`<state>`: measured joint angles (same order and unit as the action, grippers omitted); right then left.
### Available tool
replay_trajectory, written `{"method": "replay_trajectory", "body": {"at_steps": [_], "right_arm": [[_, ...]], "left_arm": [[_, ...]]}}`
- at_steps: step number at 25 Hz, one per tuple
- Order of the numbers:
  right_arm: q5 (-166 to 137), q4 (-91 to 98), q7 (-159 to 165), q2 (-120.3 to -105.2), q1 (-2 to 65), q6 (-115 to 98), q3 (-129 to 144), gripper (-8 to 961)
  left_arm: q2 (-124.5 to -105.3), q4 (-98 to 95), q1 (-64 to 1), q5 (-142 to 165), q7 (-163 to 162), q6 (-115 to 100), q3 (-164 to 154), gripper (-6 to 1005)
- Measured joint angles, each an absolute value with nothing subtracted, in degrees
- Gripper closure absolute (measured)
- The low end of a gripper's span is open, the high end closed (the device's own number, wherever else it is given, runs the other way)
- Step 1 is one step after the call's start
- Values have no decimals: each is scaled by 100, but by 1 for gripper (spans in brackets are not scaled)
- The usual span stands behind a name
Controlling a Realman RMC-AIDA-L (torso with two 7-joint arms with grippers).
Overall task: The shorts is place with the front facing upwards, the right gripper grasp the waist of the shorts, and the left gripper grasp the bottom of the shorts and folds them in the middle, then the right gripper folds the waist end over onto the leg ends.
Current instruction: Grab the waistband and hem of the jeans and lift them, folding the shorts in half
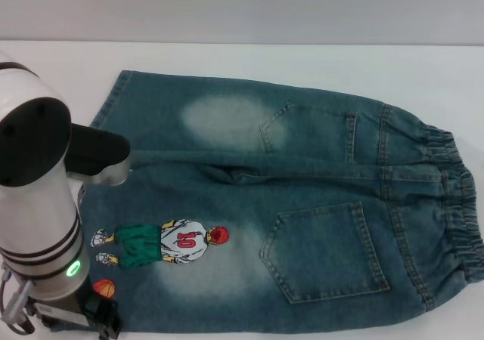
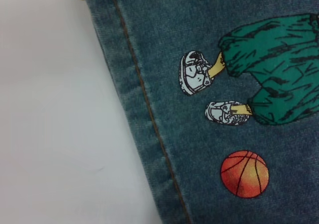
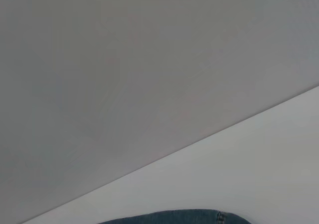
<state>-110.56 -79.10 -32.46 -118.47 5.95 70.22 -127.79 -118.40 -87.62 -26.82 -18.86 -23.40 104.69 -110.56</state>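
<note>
White table (image 1: pixel 302 60): bears the shorts (image 1: pixel 302 204), spread flat, the waist (image 1: pixel 457 204) toward the robot's right and the leg ends (image 1: pixel 106 128) toward its left. Left gripper (image 1: pixel 102 321): low over the near leg's hem beside the printed orange ball (image 1: pixel 104 287); whether its claw is clenched or released cannot be told. Right gripper: outside every view.

Hidden: near-left leg hem of the shorts (image 1: pixel 249 227), covered by my left arm. Cut off: my left tool (image 1: pixel 98 321) at the near edge; the shorts' near edge; cartoon player (image 2: pixel 269 69) in the left wrist view. Right tool: unseen.
</note>
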Motion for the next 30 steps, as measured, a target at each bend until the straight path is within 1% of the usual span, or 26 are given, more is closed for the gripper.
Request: {"method": "replay_trajectory", "body": {"at_steps": [12,21,26,29,30], "right_arm": [[-11057,-7910,-3252,-11848,599,7022,-12779,202],[-11056,-7921,-3253,-11847,607,7027,-12783,203],[-11056,-7914,-3253,-11847,606,7031,-12809,203],[-11056,-7911,-3252,-11847,606,7032,-12815,203],[-11057,-7910,-3252,-11847,606,7032,-12815,202]], "left_arm": [[-11848,-8762,-2769,-1907,-2329,10483,-11065,232],[-11837,-8650,-2981,-1882,-2312,10660,-11235,233],[-11831,-8639,-2989,-1896,-2267,10693,-11156,347],[-11834,-8619,-3000,-1901,-2260,10696,-11155,569],[-11831,-8616,-2999,-1901,-2259,10695,-11152,602]]}}
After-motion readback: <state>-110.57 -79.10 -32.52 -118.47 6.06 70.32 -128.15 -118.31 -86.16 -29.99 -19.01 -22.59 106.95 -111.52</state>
